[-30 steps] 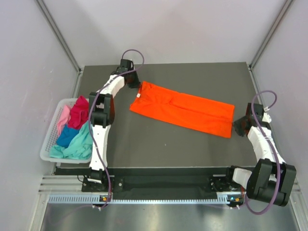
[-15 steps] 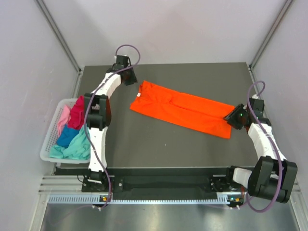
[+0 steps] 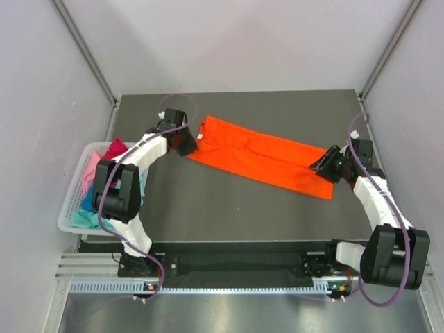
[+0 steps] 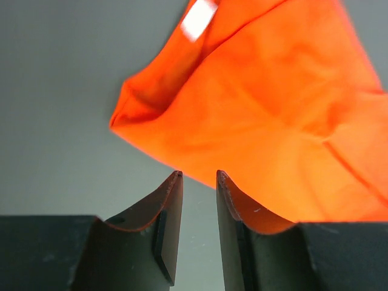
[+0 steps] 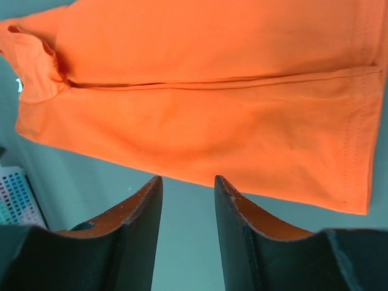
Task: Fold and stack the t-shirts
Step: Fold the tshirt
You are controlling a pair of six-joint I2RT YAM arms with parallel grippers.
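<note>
A bright orange t-shirt, folded lengthwise into a long strip, lies diagonally on the dark table. My left gripper is open and empty at the shirt's left collar end. In the left wrist view the gripper has its tips just short of the shirt's edge. My right gripper is open and empty at the shirt's right hem end. In the right wrist view the gripper stands just off the shirt's near edge. Magenta, pale pink and teal shirts lie crumpled in the basket.
A white lattice basket stands at the table's left edge, partly behind my left arm; its corner shows in the right wrist view. Grey walls enclose the table on three sides. A white label shows at the shirt's collar.
My left gripper swung from the far back of the table down to the shirt's collar end. My right gripper moved slightly left at the shirt's hem end.
</note>
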